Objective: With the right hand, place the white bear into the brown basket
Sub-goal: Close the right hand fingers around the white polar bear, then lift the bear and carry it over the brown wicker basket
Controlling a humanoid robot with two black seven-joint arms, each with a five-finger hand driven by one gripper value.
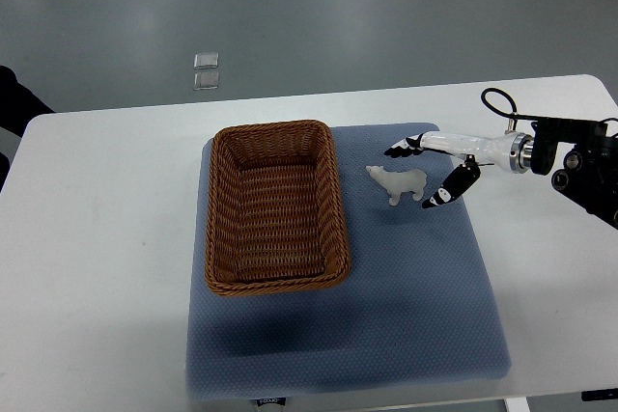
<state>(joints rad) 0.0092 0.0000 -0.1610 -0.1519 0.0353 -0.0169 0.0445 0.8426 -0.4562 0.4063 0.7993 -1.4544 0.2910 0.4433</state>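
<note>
A small white bear (pixel 397 183) stands on the blue-grey mat (pixel 415 277), just right of the brown wicker basket (pixel 276 206). The basket is rectangular and holds nothing. My right hand (pixel 425 173) comes in from the right edge and sits around the bear's right side. Its fingers (pixel 399 150) are spread above the bear and its thumb (pixel 450 190) hangs to the bear's lower right. The hand does not touch the bear. The left arm does not show.
The mat lies on a white table (pixel 97 238). Two small clear squares (pixel 205 69) lie on the grey floor beyond the table. A dark shape (pixel 14 98) shows at the left edge.
</note>
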